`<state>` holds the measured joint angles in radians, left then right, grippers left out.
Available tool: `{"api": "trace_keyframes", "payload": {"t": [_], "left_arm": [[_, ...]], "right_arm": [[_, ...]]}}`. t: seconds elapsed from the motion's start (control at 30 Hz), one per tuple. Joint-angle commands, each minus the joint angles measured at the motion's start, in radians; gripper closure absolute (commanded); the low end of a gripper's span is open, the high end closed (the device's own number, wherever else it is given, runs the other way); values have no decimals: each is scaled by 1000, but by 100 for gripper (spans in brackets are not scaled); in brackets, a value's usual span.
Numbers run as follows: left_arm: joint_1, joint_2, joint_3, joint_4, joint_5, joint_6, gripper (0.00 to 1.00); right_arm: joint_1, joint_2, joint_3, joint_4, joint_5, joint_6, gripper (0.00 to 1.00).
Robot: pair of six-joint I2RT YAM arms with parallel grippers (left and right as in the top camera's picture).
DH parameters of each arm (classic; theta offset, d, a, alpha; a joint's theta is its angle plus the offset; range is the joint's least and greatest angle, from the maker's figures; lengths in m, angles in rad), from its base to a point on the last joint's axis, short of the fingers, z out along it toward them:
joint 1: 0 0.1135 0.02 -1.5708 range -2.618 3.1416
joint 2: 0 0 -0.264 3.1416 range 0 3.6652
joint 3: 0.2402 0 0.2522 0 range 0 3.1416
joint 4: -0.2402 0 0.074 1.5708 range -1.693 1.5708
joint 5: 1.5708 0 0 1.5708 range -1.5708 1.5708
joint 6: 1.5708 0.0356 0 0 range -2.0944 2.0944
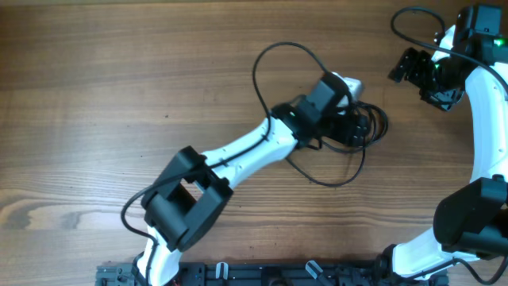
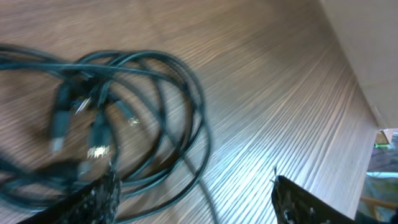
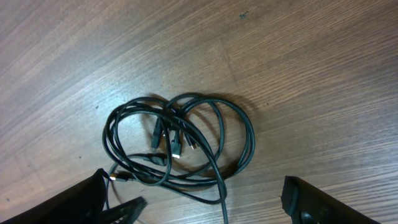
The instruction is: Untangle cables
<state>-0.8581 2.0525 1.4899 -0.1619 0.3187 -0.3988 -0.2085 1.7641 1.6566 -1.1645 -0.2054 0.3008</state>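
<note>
Cables [image 3: 176, 144] look light, floppy, probably snaggy; grab an outer loop. Over them left gripper [image 2: 196, 196], further off right gripper [image 3: 199, 196], both open-jawed, empty.

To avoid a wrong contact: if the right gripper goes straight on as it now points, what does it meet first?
Most likely the cables, coiled on the table straight ahead of the open right gripper; how far is unclear.

a brown wood-grain table [image 1: 95, 71] spans every view.
</note>
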Motion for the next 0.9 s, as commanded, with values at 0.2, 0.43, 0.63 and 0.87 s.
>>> {"api": "trace_keyframes", "payload": {"t": [0.2,0.43,0.63,0.87], "left_arm": [[-50,149,3,116,-160,165,23],[-69,204,3,219,-227,192,24],[-99,241,3,230,-235,266,29],[-106,241,3,145,-453,324,30]], "right_arm": [[8,-19,17,-4,-20,-39,8],[8,-19,17,-5,-21,-40,8],[8,-19,17,-4,-21,-40,7],[8,-19,17,-3,-21,-40,7]]}}
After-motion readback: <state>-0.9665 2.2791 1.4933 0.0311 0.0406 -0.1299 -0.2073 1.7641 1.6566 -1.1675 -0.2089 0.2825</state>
